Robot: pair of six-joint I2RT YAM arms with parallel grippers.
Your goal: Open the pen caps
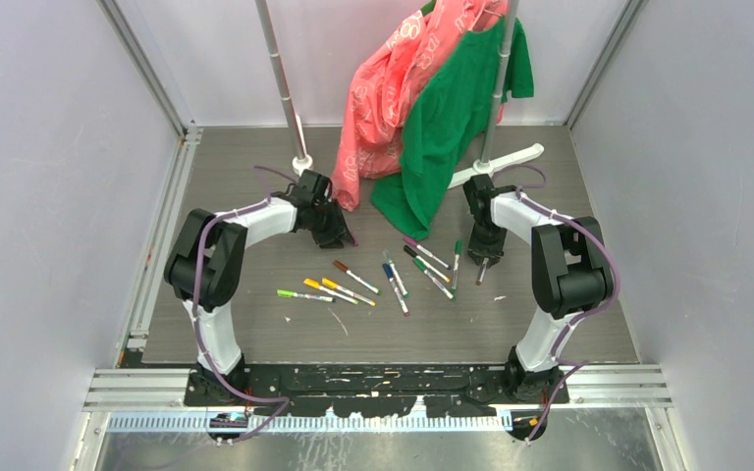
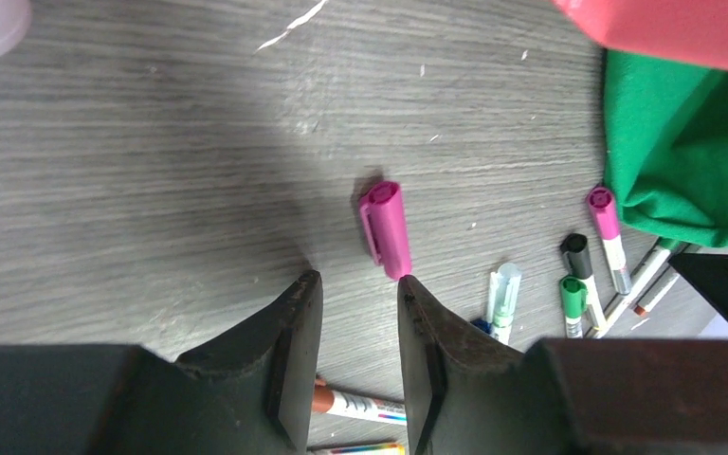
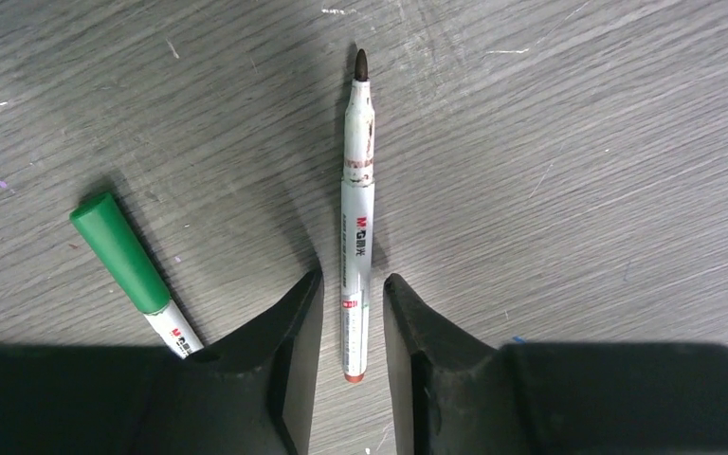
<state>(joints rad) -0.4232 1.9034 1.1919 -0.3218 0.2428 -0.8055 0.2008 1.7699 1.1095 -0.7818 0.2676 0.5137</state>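
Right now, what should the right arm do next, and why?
Probably lift the right gripper away from the uncapped pen, whose dark tip is already bare, and shift toward the green-capped pen beside it, still closed.

each unit, left arm (image 1: 218, 329) and right arm (image 1: 547, 334), has white links and black joint housings. a purple cable (image 1: 615, 280) runs along each arm, apparently clipped at intervals. the gripper fingers (image 2: 294, 351) are matte black, wedge-shaped, with worn edges.
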